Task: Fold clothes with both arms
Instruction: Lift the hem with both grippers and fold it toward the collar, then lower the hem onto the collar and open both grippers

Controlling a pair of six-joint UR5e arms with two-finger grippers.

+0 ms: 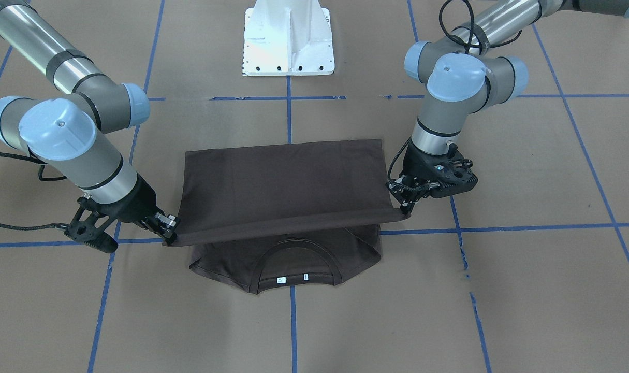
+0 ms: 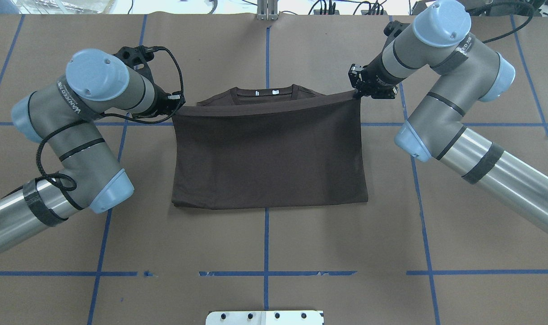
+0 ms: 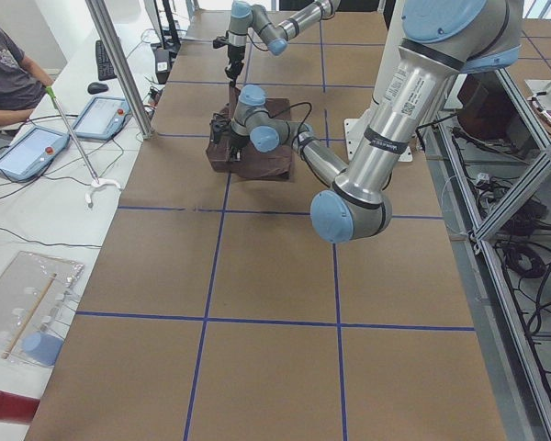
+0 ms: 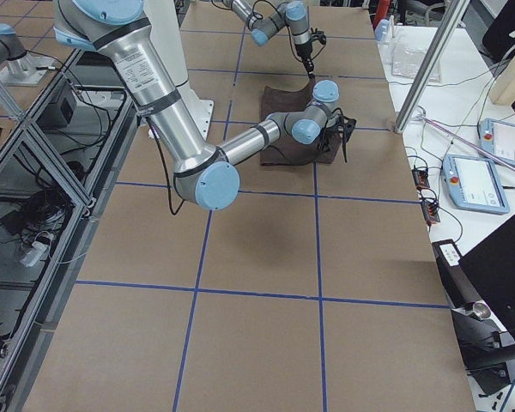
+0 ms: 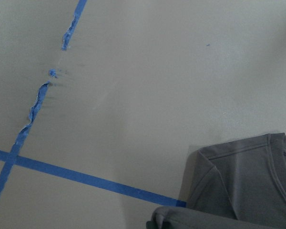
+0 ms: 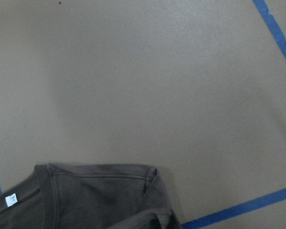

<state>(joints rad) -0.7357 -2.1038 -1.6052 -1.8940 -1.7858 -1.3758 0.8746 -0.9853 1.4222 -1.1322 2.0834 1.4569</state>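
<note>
Collar (image 1: 294,270) of a dark brown T-shirt (image 1: 283,181) lies closest to the front camera, flat on the brown surface (image 1: 526,290), with two small white labels showing inside the neck. The shirt sits mid-surface, across a blue tape line (image 1: 292,321). Its lower half is doubled over the upper half, and the free edge is held taut just above the shoulders. The left fingers (image 1: 406,204) pinch one end of that edge. The right fingers (image 1: 168,232) pinch the other end. The fold's crease rests on the surface, on the side toward the white pedestal (image 1: 288,41).
</note>
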